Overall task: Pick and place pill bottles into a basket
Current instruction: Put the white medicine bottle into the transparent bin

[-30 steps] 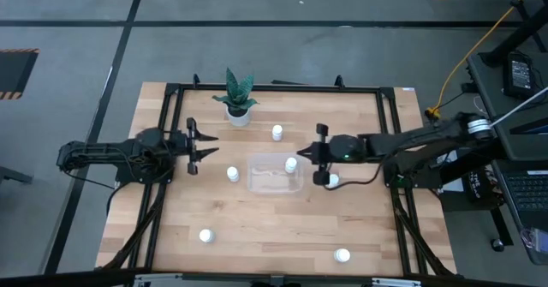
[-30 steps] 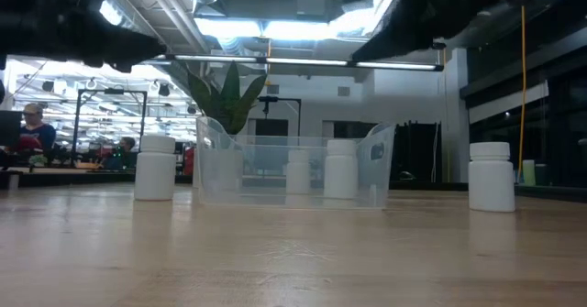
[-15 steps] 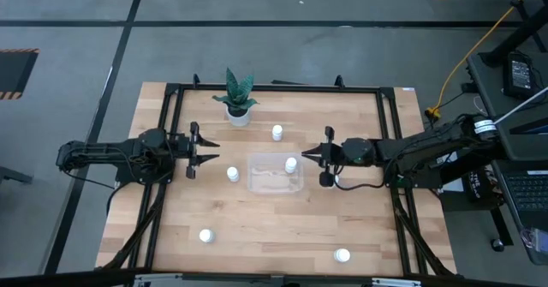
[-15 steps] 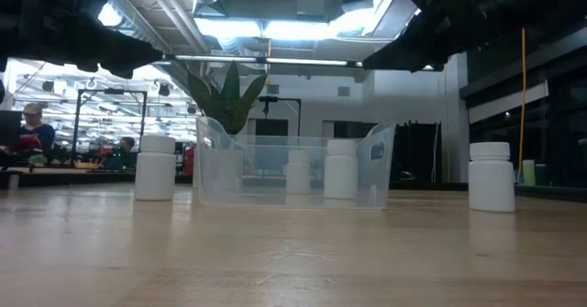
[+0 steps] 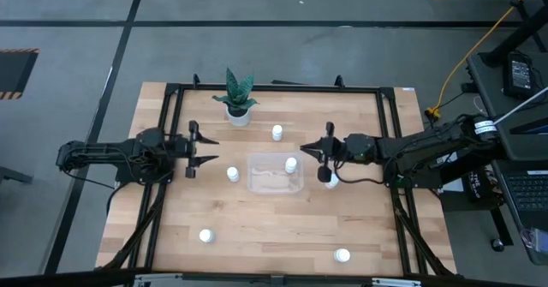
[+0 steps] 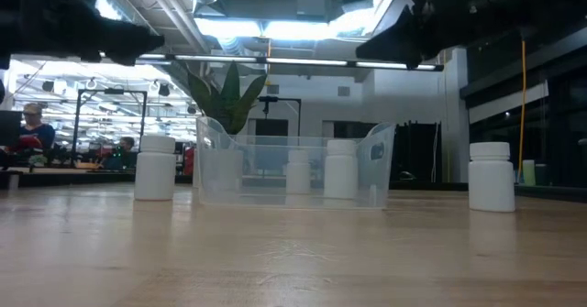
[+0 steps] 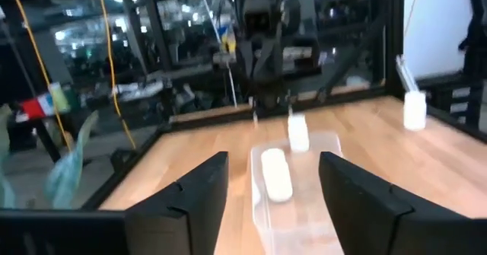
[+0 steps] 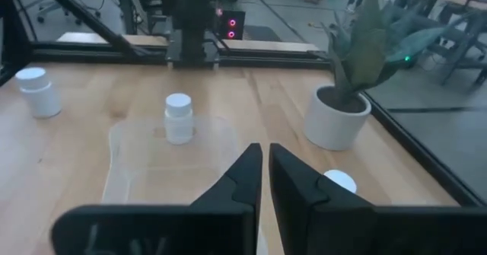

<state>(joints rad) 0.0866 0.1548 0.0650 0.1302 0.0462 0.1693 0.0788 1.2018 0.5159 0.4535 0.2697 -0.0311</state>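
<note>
The right hand point(image 5: 323, 161) hovers just beside the basket point(image 5: 275, 173), fingers nearly closed and holding nothing; one pill bottle point(image 5: 291, 164) stands inside the basket. The left hand point(image 5: 197, 148) is half open, empty, near another bottle point(image 5: 232, 175) on the bench point(image 5: 274, 227).

Two dark jointed arms, black wedge-shaped fingers point(image 8: 297, 190)

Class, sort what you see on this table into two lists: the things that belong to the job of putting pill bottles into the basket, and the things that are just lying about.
Belong to the job:
- pill bottles, white, scattered on the table
- basket, clear, mid-table
- left gripper, open, beside the basket
- right gripper, fingers nearly closed, at the basket's other side

Just lying about:
- potted plant, at the table's far edge
</note>
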